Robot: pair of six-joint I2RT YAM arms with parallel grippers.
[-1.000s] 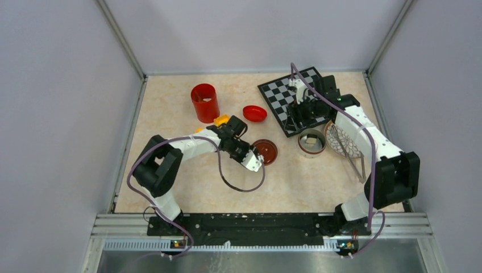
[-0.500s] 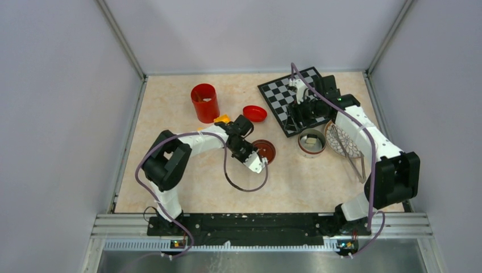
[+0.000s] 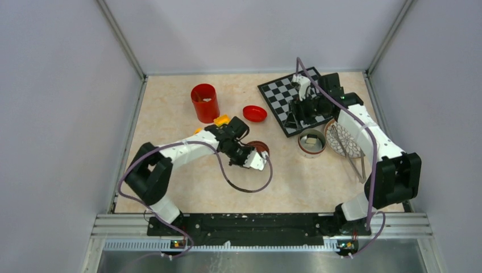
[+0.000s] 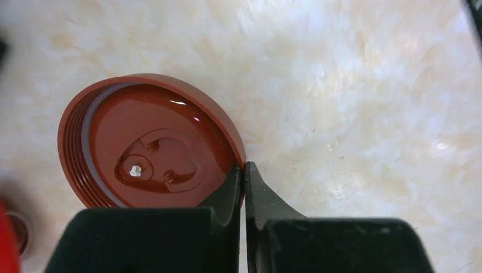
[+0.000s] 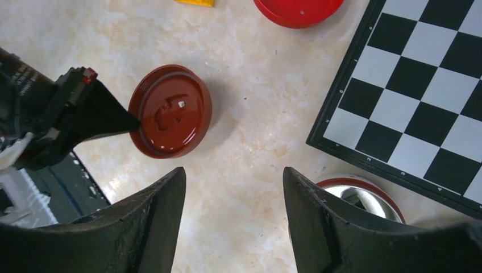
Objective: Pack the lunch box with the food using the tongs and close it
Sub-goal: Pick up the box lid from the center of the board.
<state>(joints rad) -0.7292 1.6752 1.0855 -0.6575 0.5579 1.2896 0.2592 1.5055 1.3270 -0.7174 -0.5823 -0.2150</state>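
The left gripper (image 4: 244,170) has its 2 fingers pressed together with no gap showing between them. The tips sit at the lower right rim of a reddish-brown lid (image 4: 150,151). In the left wrist view the lid lies upside down in the left centre of the frame. Its ridged inner wall and a small white dot in its moulded middle face up. 1 finger overlaps the inside of the rim and the other sits just outside it. The rim itself is pinched between them. In the top view the lid and this gripper sit near the centre of the frame, just above the beige marbled table (image 3: 187,182).

The right gripper (image 5: 233,170) is spread wide, with nothing between its 2 fingers and only bare table showing in the gap. In the top view it hangs over the lower edge of the chessboard (image 3: 284,94), in the upper right of the frame.

The lunch box (image 3: 311,154), with a steel wall and reddish rim, stands uncovered just below the chessboard's lower corner, right of centre in the top view. It is well apart from the lid. 1 pale beige piece of the food (image 3: 311,140) lies inside it.

Just to the right of the lunch box lies the patterned plate (image 3: 341,142). The tongs (image 3: 357,165) run from the plate toward the lower right, and both grippers are apart from them.

A red cup (image 3: 204,102) stands upper left of centre, with a yellow block (image 3: 221,120) just below it. A red bowl (image 3: 254,113) lies between the cup and the chessboard.
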